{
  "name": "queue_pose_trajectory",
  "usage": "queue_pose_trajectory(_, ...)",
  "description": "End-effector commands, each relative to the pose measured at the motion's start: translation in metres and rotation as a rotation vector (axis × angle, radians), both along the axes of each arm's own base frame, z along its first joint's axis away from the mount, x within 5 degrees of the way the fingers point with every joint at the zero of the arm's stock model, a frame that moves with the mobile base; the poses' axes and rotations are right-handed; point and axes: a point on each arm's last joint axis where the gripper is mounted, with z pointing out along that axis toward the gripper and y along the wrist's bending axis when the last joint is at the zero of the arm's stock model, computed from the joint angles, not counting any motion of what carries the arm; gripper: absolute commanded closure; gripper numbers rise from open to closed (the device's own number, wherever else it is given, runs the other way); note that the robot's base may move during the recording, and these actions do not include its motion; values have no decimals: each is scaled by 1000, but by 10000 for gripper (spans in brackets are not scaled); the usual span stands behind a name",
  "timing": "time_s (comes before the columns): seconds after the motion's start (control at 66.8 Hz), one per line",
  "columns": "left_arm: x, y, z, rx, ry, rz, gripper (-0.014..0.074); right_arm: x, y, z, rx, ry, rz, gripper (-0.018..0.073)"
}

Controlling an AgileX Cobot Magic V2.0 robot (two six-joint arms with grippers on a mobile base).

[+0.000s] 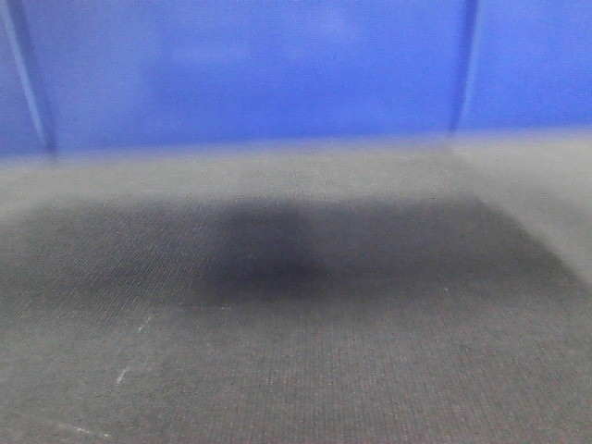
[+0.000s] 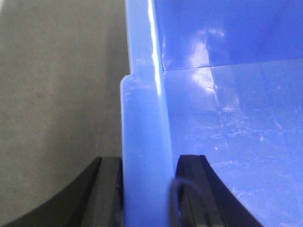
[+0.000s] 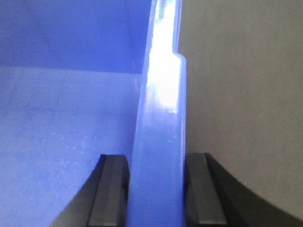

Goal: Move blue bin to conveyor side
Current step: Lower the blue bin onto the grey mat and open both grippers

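The front view is soft and blurred throughout; a dark shadow patch lies on the woven grey-black belt point(image 1: 277, 351) below the glossy blue plastic crate point(image 1: 250, 69). Both wrist views are bright. Strong white glare streaks the crate rim just ahead of each hand, and the black fingers point(image 3: 111, 194) are fairly sharp.

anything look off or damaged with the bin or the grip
Nothing stands out. The blue bin is held above the conveyor, with the left gripper and right gripper each clamped squarely on a rim; only light scuffs inside.
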Motion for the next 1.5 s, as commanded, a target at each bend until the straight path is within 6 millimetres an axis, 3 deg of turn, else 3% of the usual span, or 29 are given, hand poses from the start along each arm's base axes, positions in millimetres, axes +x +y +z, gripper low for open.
queue_pose_trajectory(0.0,14,-9,-8,-47,-98,-48,613,11,8,-6,49,-103,24,637)
queue_pose_trajectory(0.09,26,-11,-30,-45,-88,-57,613,17,9,-27,43,-83,24,637)
queue_pose_trajectory(0.225,39,-13,-47,-41,-59,-60,613,22,11,-53,34,-51,24,637)
queue_pose_trajectory(0.345,45,-14,-55,-39,-38,-60,609,24,12,-62,29,-34,24,636)
queue_pose_trajectory(0.449,48,-14,-61,-37,-23,-60,506,25,12,-63,28,-32,24,595)
queue_pose_trajectory(0.569,49,-14,-63,-36,-11,-59,284,24,12,-63,27,-28,24,384)
queue_pose_trajectory(0.704,49,-14,-64,-35,-5,-58,21,24,11,-64,23,-14,23,-22)
queue_pose_trajectory(0.734,49,-14,-63,-35,-7,-58,-22,23,11,-64,22,-9,23,-10)
queue_pose_trajectory(0.869,37,-12,-49,-38,-32,-56,-3,20,10,-60,23,-12,22,-9)
queue_pose_trajectory(1.123,-13,0,4,-38,-188,-40,8,-15,-3,-20,54,-119,14,12)
queue_pose_trajectory(1.228,-36,11,14,-41,-242,-15,89,-34,-9,-5,63,-153,12,139)
queue_pose_trajectory(1.303,-56,17,16,-41,-265,-2,210,-51,-14,1,71,-180,12,308)
queue_pose_trajectory(1.438,-93,21,9,-40,-316,-4,438,-81,-23,-9,72,-214,12,622)
queue_pose_trajectory(1.483,-108,22,4,-42,-345,-9,524,-92,-27,-16,75,-223,12,660)
